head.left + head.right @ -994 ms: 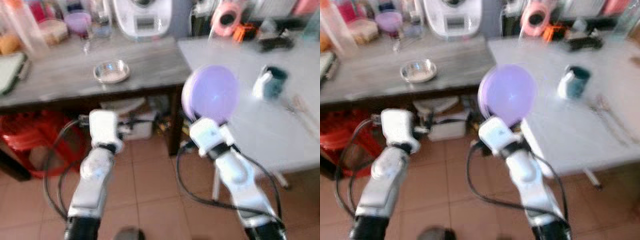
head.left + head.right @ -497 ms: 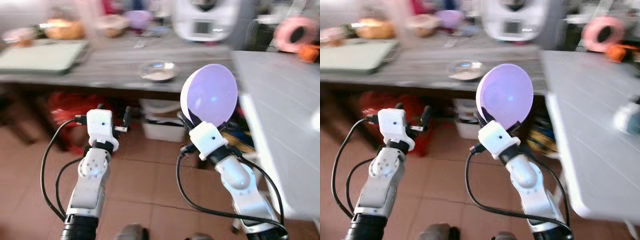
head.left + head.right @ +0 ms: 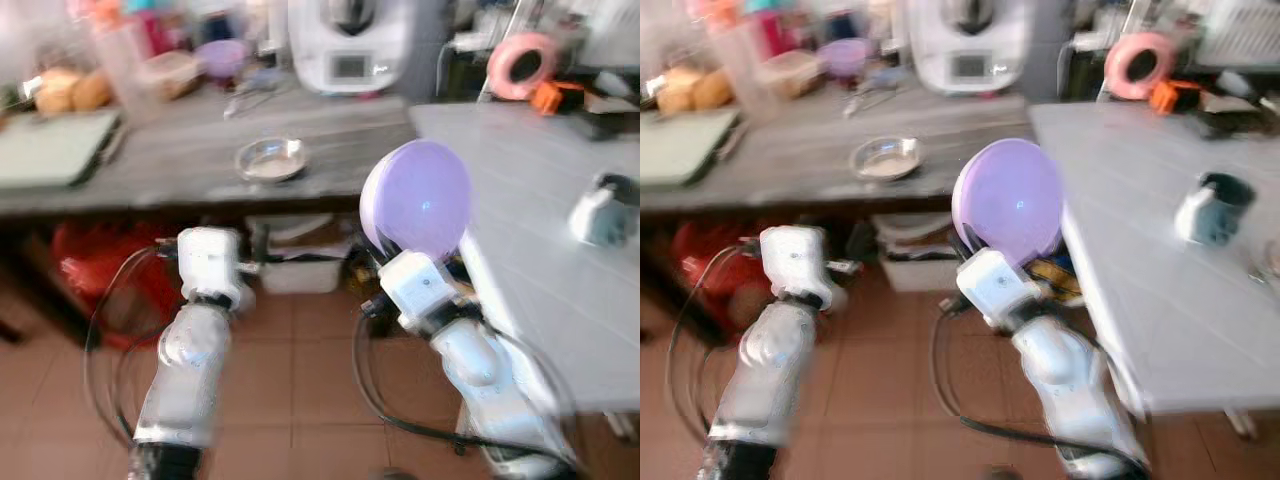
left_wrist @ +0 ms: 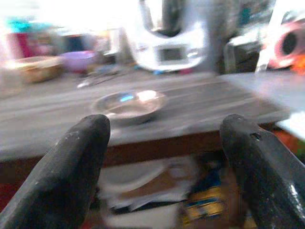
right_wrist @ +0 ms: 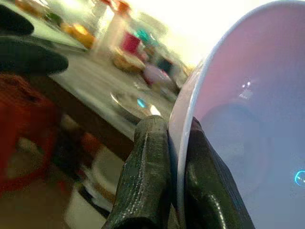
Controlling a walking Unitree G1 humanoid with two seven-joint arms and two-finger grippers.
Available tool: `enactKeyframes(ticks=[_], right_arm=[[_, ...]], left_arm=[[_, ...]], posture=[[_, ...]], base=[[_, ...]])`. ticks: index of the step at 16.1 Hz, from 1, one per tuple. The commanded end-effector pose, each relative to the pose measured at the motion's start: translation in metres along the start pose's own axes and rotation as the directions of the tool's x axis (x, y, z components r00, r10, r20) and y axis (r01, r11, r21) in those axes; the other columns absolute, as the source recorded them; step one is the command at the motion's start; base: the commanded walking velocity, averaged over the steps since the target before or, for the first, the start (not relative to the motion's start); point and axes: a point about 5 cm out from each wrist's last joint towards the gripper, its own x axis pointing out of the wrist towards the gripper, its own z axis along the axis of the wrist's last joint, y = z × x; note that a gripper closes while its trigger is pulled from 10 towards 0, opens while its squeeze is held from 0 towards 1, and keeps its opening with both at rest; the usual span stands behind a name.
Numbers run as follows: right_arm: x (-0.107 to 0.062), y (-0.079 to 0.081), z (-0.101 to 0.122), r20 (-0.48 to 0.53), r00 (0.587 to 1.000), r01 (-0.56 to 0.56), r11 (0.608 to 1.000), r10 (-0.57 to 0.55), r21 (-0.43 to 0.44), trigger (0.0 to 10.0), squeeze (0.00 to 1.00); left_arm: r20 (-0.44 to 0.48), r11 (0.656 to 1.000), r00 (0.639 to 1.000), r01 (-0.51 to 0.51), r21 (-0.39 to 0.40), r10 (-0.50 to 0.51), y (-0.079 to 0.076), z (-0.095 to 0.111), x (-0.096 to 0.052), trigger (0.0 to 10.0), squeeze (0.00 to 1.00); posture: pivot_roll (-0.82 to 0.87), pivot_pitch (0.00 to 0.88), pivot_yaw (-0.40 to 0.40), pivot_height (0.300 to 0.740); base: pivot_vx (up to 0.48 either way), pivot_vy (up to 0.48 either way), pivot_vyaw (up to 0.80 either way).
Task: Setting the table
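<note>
Terracotta floor tiles [image 3: 300, 350] fill the lower half of the head views, matte and square. Across the upper left runs a long grey wood-grain tabletop [image 3: 170, 160], crowded at the back with blurred jars and a white kitchen appliance [image 3: 345, 45]. At the right edge stands a pale white tabletop [image 3: 1140, 200], smooth and mostly bare, carrying a teal and white ceramic mug [image 3: 1212, 208] at centre right.

At frame centre the right end effector [image 5: 167, 143] is clenched on the rim of a round lilac bowl [image 3: 415, 200], smooth, glossy and probably plastic, held upright on edge in the air just before the corner of the white tabletop. The left end effector [image 4: 167, 138] hangs released, its two rubbery black fingers [image 4: 76, 162] wide apart and empty, lower left of centre.

This looks like the carry step: bowl in hand, not yet set down. The next move calls for reaching over the white tabletop, tilting the bowl flat and lowering it clear of the mug.

A small shiny round steel bowl [image 3: 270, 158] sits on the grey tabletop, upper centre.
</note>
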Motion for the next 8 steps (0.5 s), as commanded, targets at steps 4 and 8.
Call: enactKeyframes(ticks=[4, 8], right_arm=[[0.0077, 0.0062, 0.0139, 0.066, 0.997, -0.027, 0.999, 0.026, 0.016, 10.0, 0.00], [0.0101, 0.0052, 0.0153, 0.078, 0.996, -0.035, 0.999, 0.035, 0.006, 10.0, 0.00]], left_arm=[[-0.014, 0.999, 0.999, -0.047, 0.021, 0.047, 0.0159, -0.0012, -0.0044, 10.0, 0.00], [-0.006, 0.998, 0.999, -0.049, 0.029, 0.049, 0.0155, 0.0004, -0.0016, 10.0, 0.00]], posture=[[-0.07, 0.000, 0.045, 0.740], [-0.07, 0.000, 0.049, 0.740]], base=[[0.472, 0.000, 0.00], [0.464, 0.000, 0.40]])
